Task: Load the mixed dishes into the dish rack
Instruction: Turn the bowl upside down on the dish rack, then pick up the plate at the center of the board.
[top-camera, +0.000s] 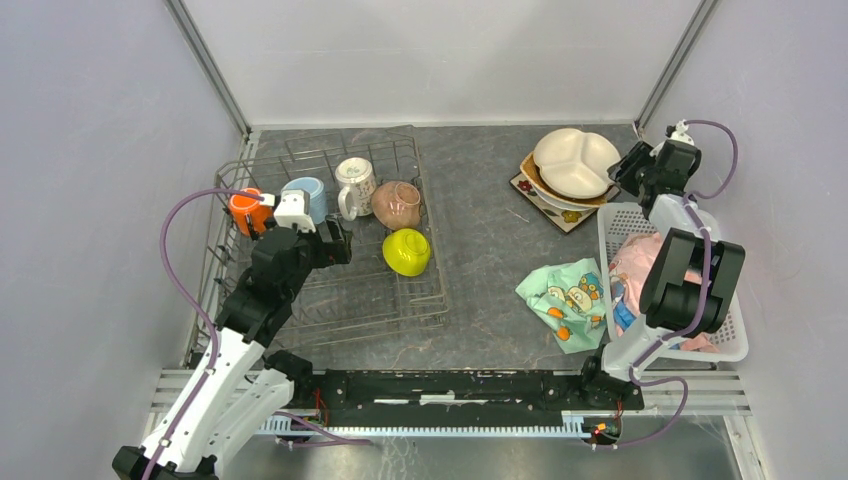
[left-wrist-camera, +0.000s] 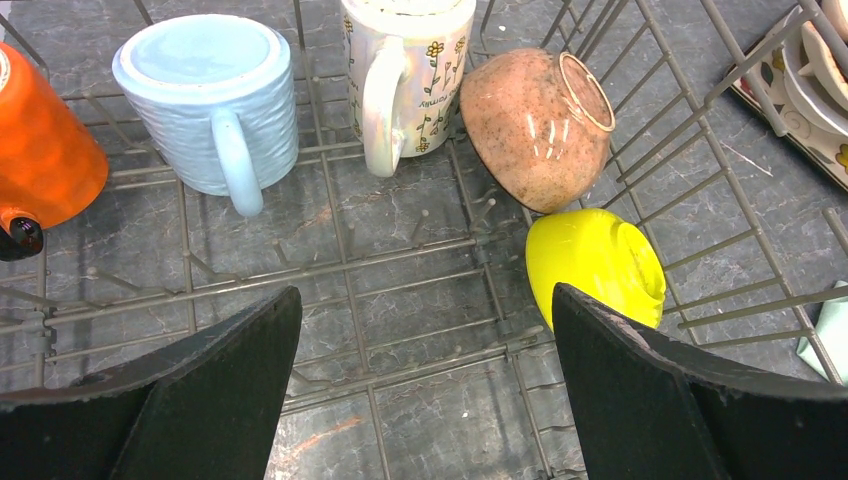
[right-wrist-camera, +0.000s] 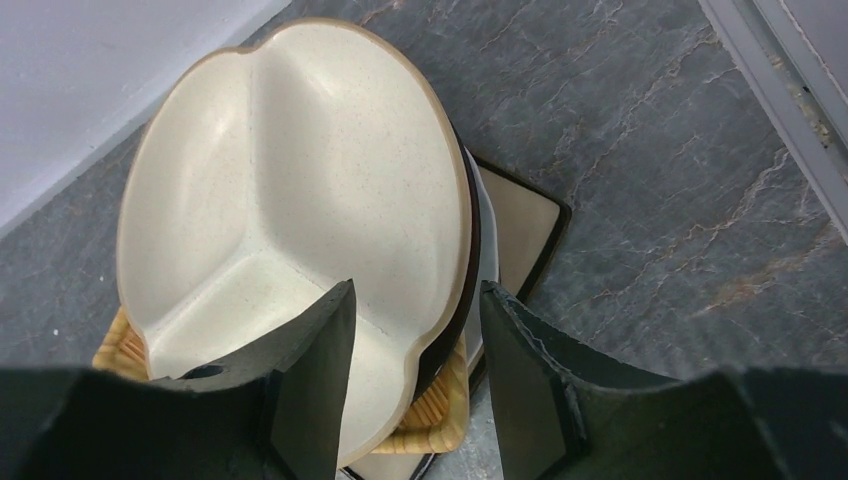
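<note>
From above, my left arm (top-camera: 265, 270) reaches from the near edge over the dish rack (top-camera: 350, 295), which stands on the left of the desk (top-camera: 480, 250). Along the rack's far side, from left to right, are the orange mug (top-camera: 245, 212), the light-blue mug (top-camera: 308, 195), the white patterned mug (top-camera: 355, 185) and the tan bowl (top-camera: 397, 203). The lime-green bowl (top-camera: 407, 251) sits just nearer than the tan one. My right arm (top-camera: 690, 275) stretches over the white perforated basket (top-camera: 612, 225), which holds a pink cloth (top-camera: 640, 255), towards the cream three-section plate (top-camera: 575, 162) topping a stack at the far right. A teal patterned cloth (top-camera: 562, 300) lies beside the basket.

At my left wrist, my left jaws stand wide and hold nothing, hanging above the rack's wire floor. Beyond them the light-blue mug is upside down with its handle towards me, the tan bowl lies on its side, and the lime-green bowl is tipped against the wires.

At my right wrist, my right jaws stand partly apart astride the near rim of the cream plate, one over its surface, one outside; I cannot tell whether either touches it. Under it shows the woven tan plate (right-wrist-camera: 440, 410)
</note>
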